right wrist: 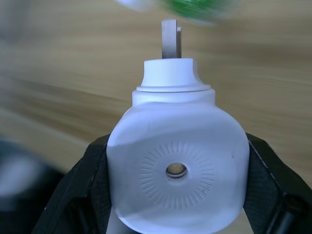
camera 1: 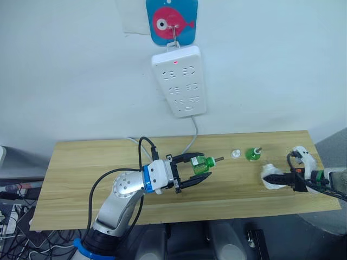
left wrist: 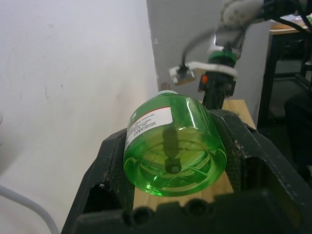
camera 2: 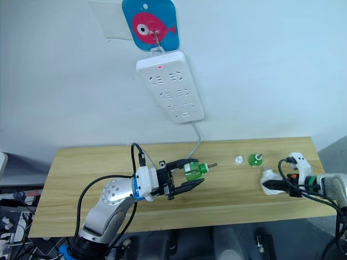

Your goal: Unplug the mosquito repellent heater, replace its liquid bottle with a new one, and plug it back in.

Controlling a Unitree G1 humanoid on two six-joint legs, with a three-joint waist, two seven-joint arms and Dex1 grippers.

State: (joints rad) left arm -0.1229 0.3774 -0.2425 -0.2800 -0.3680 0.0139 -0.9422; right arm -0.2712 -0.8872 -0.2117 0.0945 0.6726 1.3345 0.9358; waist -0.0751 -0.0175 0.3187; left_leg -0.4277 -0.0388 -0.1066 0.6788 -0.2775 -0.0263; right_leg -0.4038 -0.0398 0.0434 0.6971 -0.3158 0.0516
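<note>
Held in the left gripper (camera 1: pixel 201 169) over the middle of the wooden counter (camera 1: pixel 81 173) is a green liquid bottle (camera 1: pixel 203 164), lying on its side with its wick pointing toward the robot's right; both black fingers are closed against its sides. At the counter's right end, the right gripper (camera 1: pixel 269 177) is clamped on the mosquito repellent heater (camera 1: pixel 269 178), a white rounded unit whose round vent hole faces the wrist camera and whose metal prongs (right wrist: pixel 170 38) point away from it. Between the two grippers, a second green bottle (camera 1: pixel 252 154) stands upright beside a small white cap (camera 1: pixel 236 154). A white power strip (camera 1: pixel 179 80) hangs on the wall above, under a blue fish hook plate (camera 1: pixel 171 21).
</note>
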